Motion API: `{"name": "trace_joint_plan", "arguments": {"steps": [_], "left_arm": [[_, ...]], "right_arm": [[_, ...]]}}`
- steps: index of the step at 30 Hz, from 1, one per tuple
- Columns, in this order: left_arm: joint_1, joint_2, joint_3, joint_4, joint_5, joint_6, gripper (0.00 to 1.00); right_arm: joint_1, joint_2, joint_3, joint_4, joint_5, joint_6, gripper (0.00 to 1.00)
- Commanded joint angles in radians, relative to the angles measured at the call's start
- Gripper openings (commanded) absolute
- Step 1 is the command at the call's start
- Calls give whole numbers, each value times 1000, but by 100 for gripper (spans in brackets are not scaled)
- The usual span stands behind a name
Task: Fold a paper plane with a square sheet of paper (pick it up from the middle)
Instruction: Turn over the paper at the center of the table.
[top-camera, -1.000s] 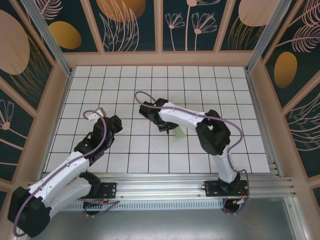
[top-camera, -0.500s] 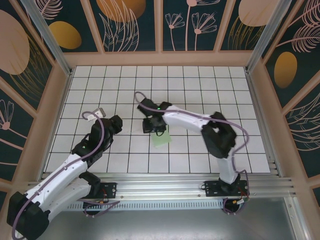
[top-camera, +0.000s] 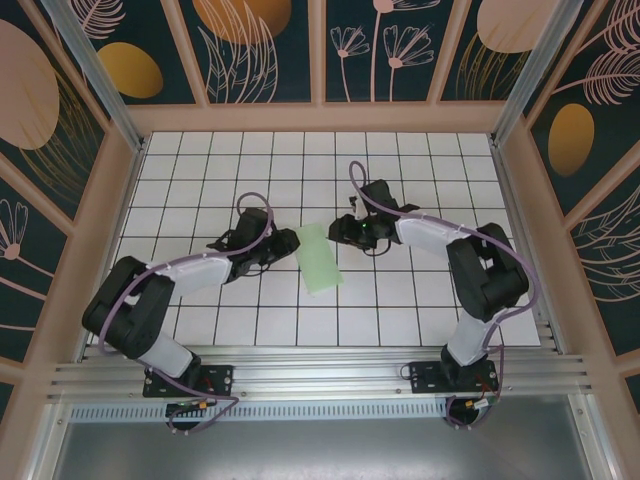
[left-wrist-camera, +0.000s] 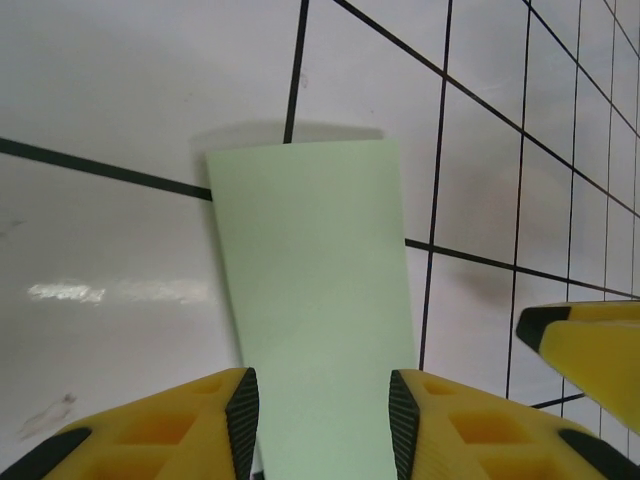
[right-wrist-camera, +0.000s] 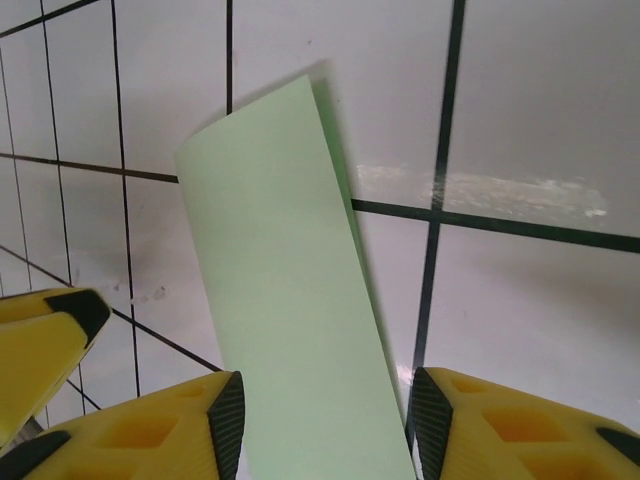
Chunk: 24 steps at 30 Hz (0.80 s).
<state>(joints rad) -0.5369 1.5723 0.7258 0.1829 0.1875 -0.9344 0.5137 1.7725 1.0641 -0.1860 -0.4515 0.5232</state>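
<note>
The square sheet of paper (top-camera: 318, 258) is pale green and lies flat on the white grid table (top-camera: 420, 180), folded over into a long narrow rectangle. My left gripper (top-camera: 293, 243) sits low at its left side, jaws open, with the paper (left-wrist-camera: 310, 290) lying on the table beyond the fingers (left-wrist-camera: 240, 415). From the upper right, my right gripper (top-camera: 338, 232) faces it, also open, and the paper (right-wrist-camera: 285, 300) lies beyond its pads (right-wrist-camera: 228, 420). A doubled edge shows along the paper's right side in the right wrist view. The paper plane is not made yet.
A wooden frame with dark patterned panels (top-camera: 320, 50) walls in the table on three sides. An aluminium rail (top-camera: 320, 375) carrying both arm bases runs along the near edge. The right gripper's finger (left-wrist-camera: 585, 345) shows at the right of the left wrist view.
The right gripper opened, let the paper drop flat and drew back to the right. The left arm swung in from the left and opened at the paper's left edge.
</note>
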Motion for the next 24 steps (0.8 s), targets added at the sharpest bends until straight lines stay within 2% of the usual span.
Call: {"name": "trace_joint_plan", "arguments": {"steps": [1, 9, 24], "left_arm": [[-1, 48, 60, 15, 25, -24, 42], [-1, 123, 93, 9, 19, -27, 42], [-1, 216, 121, 54, 64, -16, 38]], "right_arm": [[-13, 54, 13, 82, -107, -53, 50], [-13, 117, 9, 113, -170, -63, 48], [-8, 101, -99, 161, -188, -31, 47]]}}
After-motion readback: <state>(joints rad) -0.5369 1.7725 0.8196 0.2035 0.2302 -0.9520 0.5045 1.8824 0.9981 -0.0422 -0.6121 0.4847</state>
